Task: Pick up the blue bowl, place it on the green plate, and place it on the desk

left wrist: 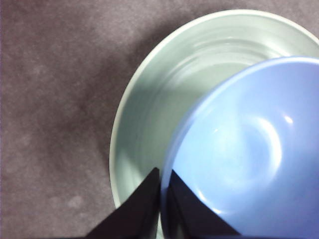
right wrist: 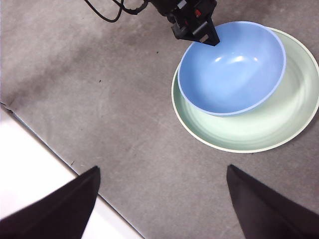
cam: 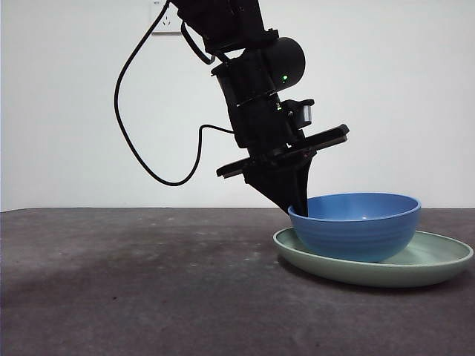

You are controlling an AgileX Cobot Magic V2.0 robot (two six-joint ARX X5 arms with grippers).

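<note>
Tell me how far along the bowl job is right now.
The blue bowl already sits in the green plate, off-centre toward the left gripper's side. In hand: the left gripper is clamped on the bowl's rim, one finger inside, one outside. The right gripper waits open, away from the dishes. Left: letting go, or lifting the bowl out and setting it on the desk.

A black robot arm with a rounded cylindrical joint housing showing a small green light. A thin black cable loops out beside it. Above the jaws sits a flat black crossbar; the left gripper ends in dark, tapering, pointed jaws.
</note>
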